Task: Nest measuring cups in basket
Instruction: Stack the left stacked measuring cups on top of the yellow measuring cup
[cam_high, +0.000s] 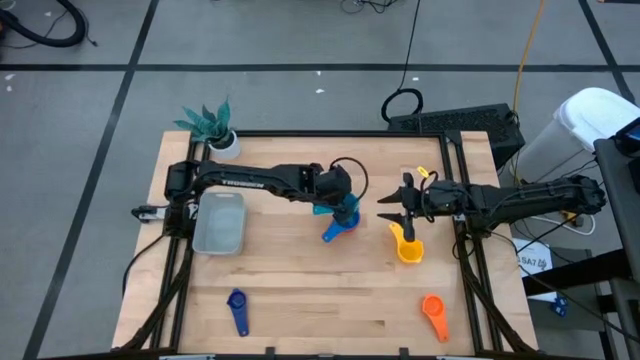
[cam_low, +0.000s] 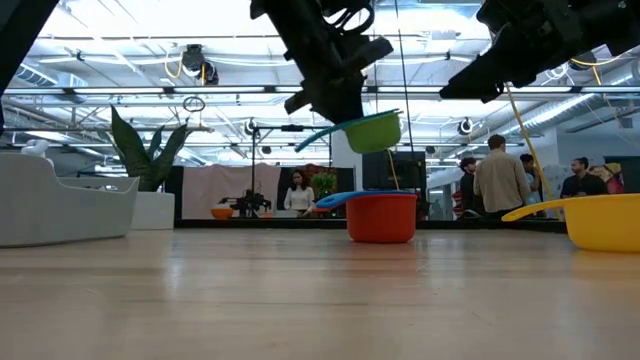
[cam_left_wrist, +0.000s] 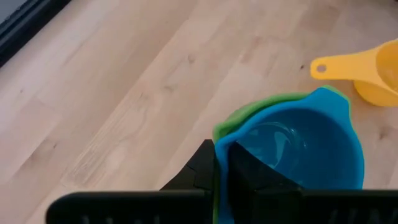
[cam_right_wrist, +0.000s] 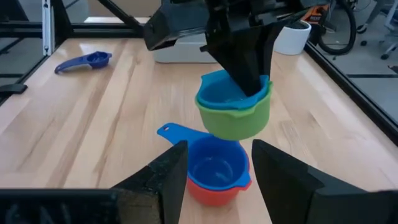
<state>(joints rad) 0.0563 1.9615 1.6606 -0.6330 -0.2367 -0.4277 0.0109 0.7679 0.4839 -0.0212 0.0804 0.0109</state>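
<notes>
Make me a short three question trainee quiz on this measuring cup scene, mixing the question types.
1. True or false: the left tool holds a light blue cup nested in a green cup, lifted off the table.
2. Which cup sits inside the red cup on the table? A yellow, B blue, C orange.
3. Fill in: the right tool is ____ and holds nothing.

Key: 1 true. 2 B, the blue cup. 3 open.
</notes>
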